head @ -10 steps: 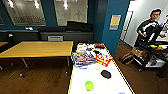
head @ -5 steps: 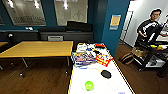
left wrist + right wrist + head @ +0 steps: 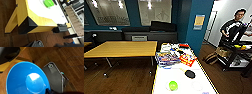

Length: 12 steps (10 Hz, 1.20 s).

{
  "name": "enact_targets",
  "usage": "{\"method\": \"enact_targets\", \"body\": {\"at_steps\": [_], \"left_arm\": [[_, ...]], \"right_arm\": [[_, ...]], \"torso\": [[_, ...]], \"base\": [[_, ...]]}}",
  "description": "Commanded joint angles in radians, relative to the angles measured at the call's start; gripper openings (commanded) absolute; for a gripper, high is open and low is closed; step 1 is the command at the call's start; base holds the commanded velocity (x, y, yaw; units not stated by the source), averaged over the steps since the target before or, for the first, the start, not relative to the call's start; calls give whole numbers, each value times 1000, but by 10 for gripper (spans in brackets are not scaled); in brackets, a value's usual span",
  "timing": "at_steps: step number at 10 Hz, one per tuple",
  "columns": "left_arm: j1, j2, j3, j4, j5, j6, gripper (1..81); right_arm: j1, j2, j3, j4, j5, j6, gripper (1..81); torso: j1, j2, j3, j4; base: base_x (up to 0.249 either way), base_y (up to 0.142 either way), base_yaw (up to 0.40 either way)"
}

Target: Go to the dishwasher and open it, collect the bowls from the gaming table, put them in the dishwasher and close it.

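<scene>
1. The long white-topped gaming table with a thin yellow edge (image 3: 184, 82) is seen from the head view, running away from the robot; its near end is approached so that the bowls come within reach.
2. The small round lime-green plastic bowl (image 3: 173, 85) stands on the white top near the robot's end, not yet collected; in the left wrist view it (image 3: 49, 3) lies well in from the table's black-capped wooden corner (image 3: 26, 25).
3. The bright blue round plastic bowl (image 3: 26, 78) appears large in the right wrist view, above the dark wood floor (image 3: 70, 58); it is judged to be carried by the right arm, its rim meeting a dark part at the lower edge. Whether that pincer is pinching the rim cannot be told.
4. The left pincer's state cannot be told either.
5. Colourful boxes and packets (image 3: 167, 58) crowd the table's far half.
6. A person with a control rig (image 3: 234, 27) stands at the right, well apart.
</scene>
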Motion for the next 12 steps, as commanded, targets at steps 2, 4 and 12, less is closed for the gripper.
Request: {"method": "enact_targets", "body": {"at_steps": [2, 4, 12], "left_arm": [[-150, -14, 74, -12, 101, -2, 811], [-230, 18, 70, -67, 152, -11, 811], [-498, -23, 53, -138, 221, -122, 811]], "right_arm": [[-62, -10, -74, -39, -1, -2, 10], [-78, 38, -105, -61, 1, -2, 10], [-35, 88, -122, -75, -18, 0, 10]], "torso": [[0, 0, 0, 0], [0, 0, 0, 0], [0, 0, 0, 0]], "base": [[0, 0, 0], [0, 0, 0], [0, 0, 0]]}}
